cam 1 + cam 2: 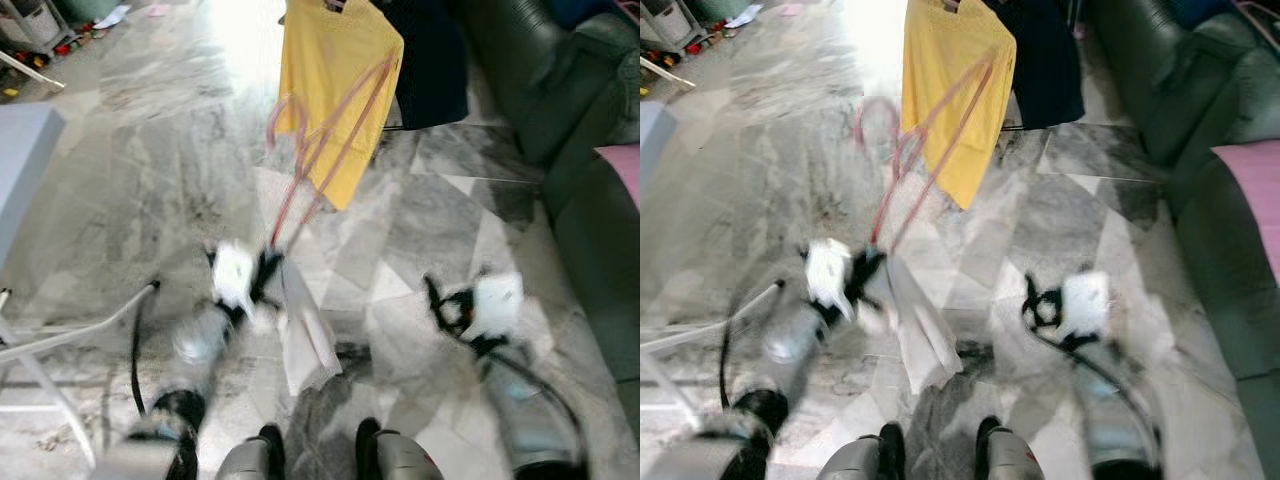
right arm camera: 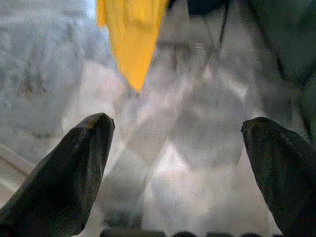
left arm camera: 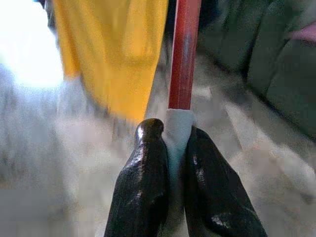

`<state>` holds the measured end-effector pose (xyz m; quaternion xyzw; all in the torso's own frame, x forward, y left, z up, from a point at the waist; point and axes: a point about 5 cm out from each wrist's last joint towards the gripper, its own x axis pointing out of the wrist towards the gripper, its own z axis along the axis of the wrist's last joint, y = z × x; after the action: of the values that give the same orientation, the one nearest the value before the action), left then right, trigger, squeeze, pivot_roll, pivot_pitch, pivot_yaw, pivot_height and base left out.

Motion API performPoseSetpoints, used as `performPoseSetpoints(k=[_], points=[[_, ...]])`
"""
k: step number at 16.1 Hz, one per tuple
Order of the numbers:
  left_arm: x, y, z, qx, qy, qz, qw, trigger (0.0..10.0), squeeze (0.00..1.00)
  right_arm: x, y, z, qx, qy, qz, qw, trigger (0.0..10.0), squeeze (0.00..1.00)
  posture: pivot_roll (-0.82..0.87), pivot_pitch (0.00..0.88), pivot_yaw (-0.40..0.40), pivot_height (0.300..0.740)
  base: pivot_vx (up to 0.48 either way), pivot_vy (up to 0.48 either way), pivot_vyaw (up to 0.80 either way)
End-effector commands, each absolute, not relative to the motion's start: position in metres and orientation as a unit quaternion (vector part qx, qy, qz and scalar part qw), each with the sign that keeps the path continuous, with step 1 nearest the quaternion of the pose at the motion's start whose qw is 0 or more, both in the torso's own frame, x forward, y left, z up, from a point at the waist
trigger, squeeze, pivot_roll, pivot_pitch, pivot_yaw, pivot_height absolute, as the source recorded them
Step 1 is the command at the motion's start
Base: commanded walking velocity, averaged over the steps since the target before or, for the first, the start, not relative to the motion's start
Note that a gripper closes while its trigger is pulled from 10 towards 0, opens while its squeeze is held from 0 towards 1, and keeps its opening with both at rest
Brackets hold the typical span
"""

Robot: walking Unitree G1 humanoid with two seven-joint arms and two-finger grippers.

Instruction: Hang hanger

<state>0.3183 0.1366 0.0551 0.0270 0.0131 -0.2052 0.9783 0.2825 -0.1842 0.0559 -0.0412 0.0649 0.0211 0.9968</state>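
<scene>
Here the left pincer [image 3: 170,163] is clamped on the red hanger [image 1: 320,150] — its length slanting up toward the yellow shirt [image 1: 335,80] — while the right pincer [image 2: 177,163] gapes wide, holding nothing.

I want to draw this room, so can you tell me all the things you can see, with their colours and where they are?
Hanger: one, red-pink, held up in front of the robot, a white cloth at its gripped end.
White cloth: one, hanging down from the left gripper.
Yellow shirt: one, hanging ahead, behind the hanger.
Dark garment: one, navy or black, hanging beside the yellow shirt.
Sofa: one, dark green, on the robot's right.
Pink cushion or cover: one, on the sofa.
Floor: grey-white marble tiles.
White frame: pale tubes low on the robot's left; too blurred to name.
Left gripper: black fingers shut on the hanger.
Right gripper: black fingers open, holding nothing, above the floor.
</scene>
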Motion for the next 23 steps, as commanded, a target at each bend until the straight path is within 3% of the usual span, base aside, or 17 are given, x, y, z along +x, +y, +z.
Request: performPoseSetpoints(k=[1,4,10,11,12,13,17,23], points=[[0.310,0.154,0.039,0.019,0.054,-0.157,0.986,0.0,0.00,0.278,-0.181,0.039,-0.018,0.095,0.006,0.995,10.0,0.00,-0.15,0.182,-0.007,0.740,0.000,0.000,0.00],[0.298,0.178,0.023,0.020,0.093,-0.061,0.994,0.0,0.00,0.280,-0.166,0.011,0.017,0.177,0.003,0.984,10.0,0.00,-0.09,0.168,-0.010,0.740,0.000,0.000,0.00],[0.301,0.181,0.029,0.023,0.070,-0.012,0.997,0.0,0.00,0.295,-0.160,0.016,-0.017,0.169,0.008,0.985,10.0,0.00,-0.03,0.125,-0.099,0.740,0.000,0.000,0.00],[0.300,0.180,0.025,0.027,0.086,-0.006,0.996,1.6,0.00,0.297,-0.159,0.016,-0.031,0.168,0.010,0.985,10.0,0.00,-0.03,0.119,-0.101,0.740,0.000,0.000,0.00],[0.299,0.179,0.020,0.030,0.103,-0.004,0.994,9.1,0.00,0.300,-0.158,0.017,-0.037,0.166,0.012,0.985,10.0,0.00,-0.03,0.117,-0.104,0.740,0.000,0.000,0.00],[0.296,0.175,0.014,0.025,0.130,-0.007,0.991,10.0,0.00,0.302,-0.152,0.018,-0.035,0.164,0.023,0.986,10.0,0.00,-0.02,0.110,-0.115,0.740,0.000,0.000,0.00],[0.297,0.163,0.010,0.017,0.148,-0.006,0.989,10.0,0.00,0.302,-0.155,0.015,-0.054,0.176,0.032,0.982,10.0,0.00,-0.01,0.082,-0.196,0.740,0.000,0.000,0.00],[0.282,0.165,-0.004,0.020,0.171,-0.009,0.985,10.0,0.00,0.304,-0.165,0.015,-0.030,0.168,-0.021,0.985,10.0,0.00,0.00,0.065,-0.110,0.740,0.000,0.000,0.00]])
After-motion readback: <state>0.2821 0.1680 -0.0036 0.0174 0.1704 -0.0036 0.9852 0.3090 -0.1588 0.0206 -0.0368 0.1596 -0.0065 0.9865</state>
